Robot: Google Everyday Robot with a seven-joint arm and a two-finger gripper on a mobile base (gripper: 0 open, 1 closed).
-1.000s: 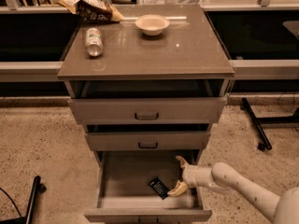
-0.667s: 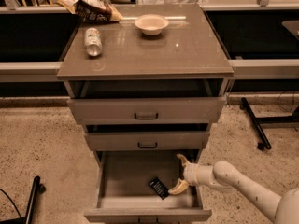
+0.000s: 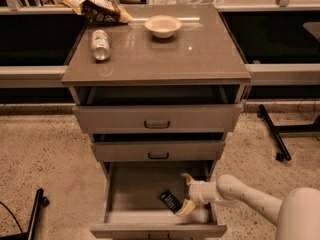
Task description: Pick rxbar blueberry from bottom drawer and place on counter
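One rxbar blueberry (image 3: 171,202) lies flat in the open bottom drawer (image 3: 132,194), toward 5 o'clock. We see our pincer (image 3: 186,194) at the bar's 3 o'clock, just beside it, spread wide and gripping nothing. On the worktop (image 3: 200,54) sit a soda can (image 3: 101,38) and a bowl (image 3: 163,26).

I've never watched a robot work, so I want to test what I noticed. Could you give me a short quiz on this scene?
1. Fill in: the can on the counter lies on its ____.
2. Choose one. The gripper is: A above the counter; B in the open bottom drawer; C beside the can.
3. True or false: the gripper is shut on the bar.

Key
1. side
2. B
3. False: the gripper is open, and the bar lies on the drawer floor next to it.
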